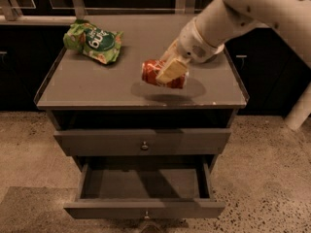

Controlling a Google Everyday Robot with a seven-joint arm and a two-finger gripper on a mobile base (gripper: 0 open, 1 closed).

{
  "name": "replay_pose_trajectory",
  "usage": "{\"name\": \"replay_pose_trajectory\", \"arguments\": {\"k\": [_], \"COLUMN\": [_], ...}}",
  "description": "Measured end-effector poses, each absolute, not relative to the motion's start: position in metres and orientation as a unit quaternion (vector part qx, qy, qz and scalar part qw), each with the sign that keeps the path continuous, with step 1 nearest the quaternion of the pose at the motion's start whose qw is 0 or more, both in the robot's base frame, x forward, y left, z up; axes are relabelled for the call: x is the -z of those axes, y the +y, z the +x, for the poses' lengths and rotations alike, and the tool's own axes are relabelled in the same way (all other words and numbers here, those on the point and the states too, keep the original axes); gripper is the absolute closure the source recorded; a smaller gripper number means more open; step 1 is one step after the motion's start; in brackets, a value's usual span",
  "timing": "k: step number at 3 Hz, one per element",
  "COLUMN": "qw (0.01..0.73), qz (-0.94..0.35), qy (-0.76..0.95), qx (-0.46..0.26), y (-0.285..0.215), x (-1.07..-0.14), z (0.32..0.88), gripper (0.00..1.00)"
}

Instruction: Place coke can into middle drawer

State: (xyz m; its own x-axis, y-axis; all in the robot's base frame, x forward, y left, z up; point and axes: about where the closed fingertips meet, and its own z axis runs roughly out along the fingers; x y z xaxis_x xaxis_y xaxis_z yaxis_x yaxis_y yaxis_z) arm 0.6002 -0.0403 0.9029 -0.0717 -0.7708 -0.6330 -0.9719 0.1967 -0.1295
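As arm (221, 21) slants down, hand (171, 72) clasps coke can (151, 72); both over cabinet top (92, 87)

The coke can (151, 72) is red with white markings. The gripper (167, 74), at 4 o'clock from the surface's middle, clasps it with pale cream fingers (173, 70). The arm (252, 8) is off-white with a few dark specks. At 10 o'clock, the snack bag (95, 43) is bright green with white lettering. The surface (97, 86), the middle drawer (146, 209) and the drawer front (97, 142) above it are dark grey. The floor (29, 144) is beige, speckled dark.
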Motion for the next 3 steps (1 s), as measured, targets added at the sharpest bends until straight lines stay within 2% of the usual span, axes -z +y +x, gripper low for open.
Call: {"name": "replay_pose_trajectory", "arguments": {"k": [2, 3], "qw": [0.331, 0.315], "qz": [-0.504, -0.441], "qy": [0.780, 0.823], "qx": [-0.170, -0.167], "y": [-0.095, -0.126], "x": [-0.914, -0.847], "z": [0.482, 0.448], "gripper": [1.00, 1.00]}}
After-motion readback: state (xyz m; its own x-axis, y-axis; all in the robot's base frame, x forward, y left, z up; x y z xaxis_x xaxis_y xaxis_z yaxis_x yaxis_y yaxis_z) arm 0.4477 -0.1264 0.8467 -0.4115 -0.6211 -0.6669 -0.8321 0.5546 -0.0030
